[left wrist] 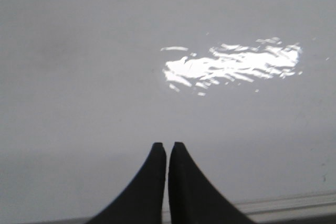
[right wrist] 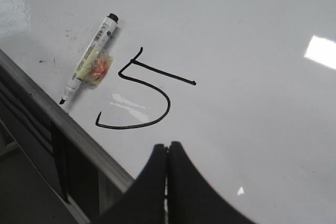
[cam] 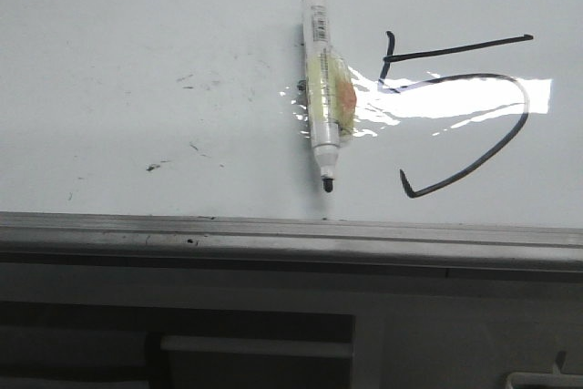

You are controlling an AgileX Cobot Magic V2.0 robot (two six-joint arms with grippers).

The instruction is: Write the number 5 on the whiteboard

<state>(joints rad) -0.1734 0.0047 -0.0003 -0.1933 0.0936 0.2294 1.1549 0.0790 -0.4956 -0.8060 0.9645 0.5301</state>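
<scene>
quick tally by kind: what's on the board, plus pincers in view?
White marker pen with black tip and taped barrel: 1
Large thin black hand-drawn number 5: 1
Glossy white whiteboard with grey metal edge rail: 1
Black pincers, both shut and empty: 2 (left, right)
Total: 5

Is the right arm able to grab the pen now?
Probably yes. The pen lies alone on the whiteboard beside the 5, nothing covering it, though the right gripper is shut.
</scene>
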